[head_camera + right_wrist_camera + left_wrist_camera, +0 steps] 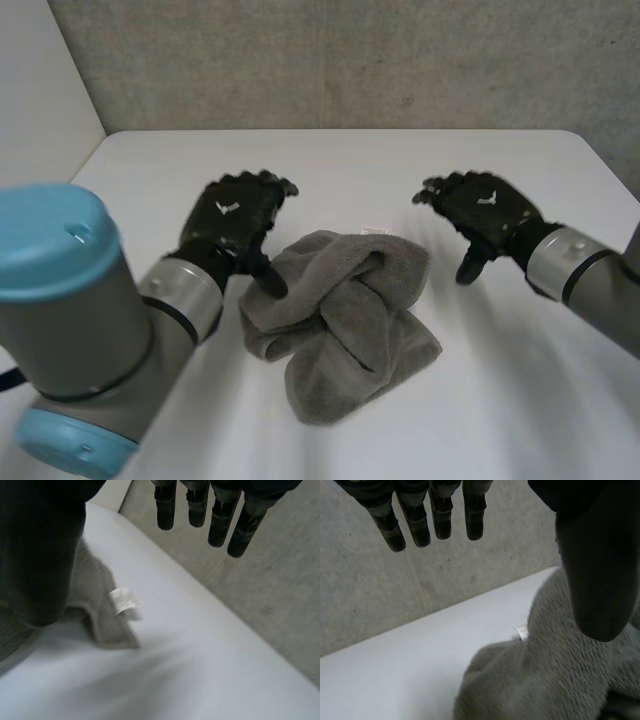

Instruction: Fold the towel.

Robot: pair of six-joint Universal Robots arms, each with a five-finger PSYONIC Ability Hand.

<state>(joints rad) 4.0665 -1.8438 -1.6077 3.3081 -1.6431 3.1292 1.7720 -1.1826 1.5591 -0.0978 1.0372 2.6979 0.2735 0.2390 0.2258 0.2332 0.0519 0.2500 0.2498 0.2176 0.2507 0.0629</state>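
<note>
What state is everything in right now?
towel: crumpled in a heap on the table, not folded.
label: sticking out at a towel corner.
left hand: open, thumb by the towel's edge, gripping nothing.
right hand: open, apart from the towel.

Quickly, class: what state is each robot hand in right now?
Left hand: open, holding nothing, beside the towel.
Right hand: open, holding nothing, apart from the towel.

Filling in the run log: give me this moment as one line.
towel: crumpled, unfolded | left hand: open, at towel edge | right hand: open, beside towel
</note>
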